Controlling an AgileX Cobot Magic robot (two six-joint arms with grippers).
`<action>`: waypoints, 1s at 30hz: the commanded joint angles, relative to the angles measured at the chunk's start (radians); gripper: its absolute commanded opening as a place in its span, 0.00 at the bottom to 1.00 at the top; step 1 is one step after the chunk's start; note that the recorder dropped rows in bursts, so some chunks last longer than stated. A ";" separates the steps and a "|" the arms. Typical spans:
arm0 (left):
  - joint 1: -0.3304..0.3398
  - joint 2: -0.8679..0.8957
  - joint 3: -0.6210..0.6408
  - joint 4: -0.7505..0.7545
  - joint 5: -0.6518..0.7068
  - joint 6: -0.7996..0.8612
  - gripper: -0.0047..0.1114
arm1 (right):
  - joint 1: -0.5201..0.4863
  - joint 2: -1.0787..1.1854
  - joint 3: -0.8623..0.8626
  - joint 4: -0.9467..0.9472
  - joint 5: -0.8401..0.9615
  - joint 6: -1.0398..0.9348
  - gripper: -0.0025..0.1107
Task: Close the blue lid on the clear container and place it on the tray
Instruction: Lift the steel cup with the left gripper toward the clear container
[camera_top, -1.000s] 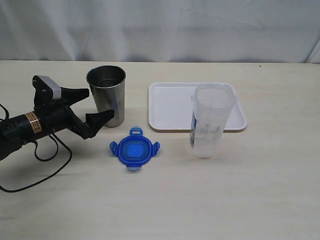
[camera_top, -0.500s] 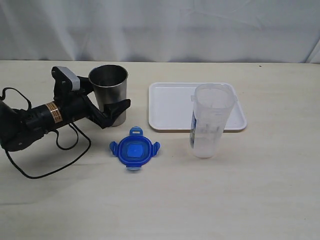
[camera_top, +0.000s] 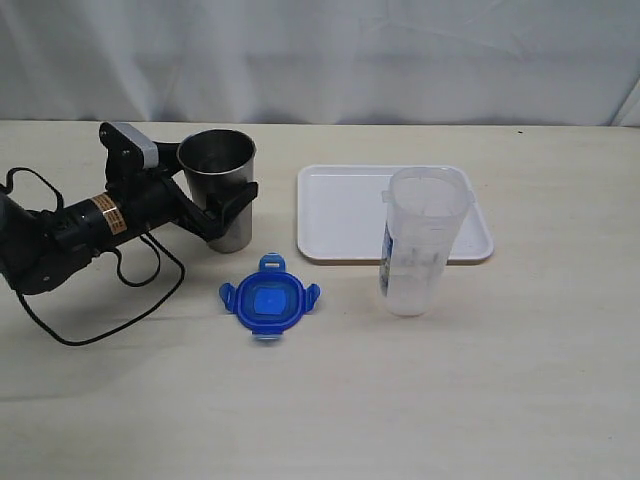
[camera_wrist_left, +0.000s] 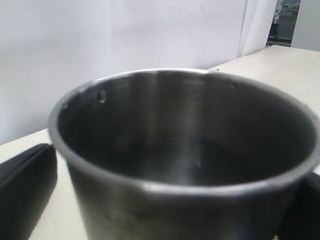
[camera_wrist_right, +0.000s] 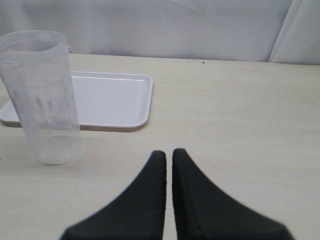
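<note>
Left pincer (camera_top: 224, 176) now around tumbler (camera_top: 232, 228); container (camera_top: 420, 250) upright.

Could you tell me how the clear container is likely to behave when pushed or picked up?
The clear container is tall, narrow and looks empty, so it is probably light and may tip if pushed near its rim. Its smooth translucent wall might flex or slip when squeezed.

Obstacles: steel tumbler (camera_top: 218, 195) at far left, the left gripper (camera_top: 216, 178) with its jaws spread either side of it, and a black cable (camera_top: 176, 287) looped on the table to its near left. The clear container (camera_top: 418, 245) stands upright just before the near edge of the tray (camera_top: 340, 210), towards its right. Free room: bare table all round the flat blue lid (camera_top: 269, 303), the gap between tumbler and tray, and the near and right table.
</note>
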 joint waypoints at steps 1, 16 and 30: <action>-0.007 0.015 -0.005 -0.003 -0.003 0.000 0.93 | -0.002 -0.006 0.003 -0.007 -0.002 0.000 0.06; -0.014 0.015 -0.005 -0.025 -0.028 0.004 0.93 | -0.002 -0.006 0.003 -0.007 -0.002 0.000 0.06; -0.014 0.015 -0.005 -0.027 -0.028 0.004 0.93 | -0.002 -0.006 0.003 -0.007 -0.002 0.000 0.06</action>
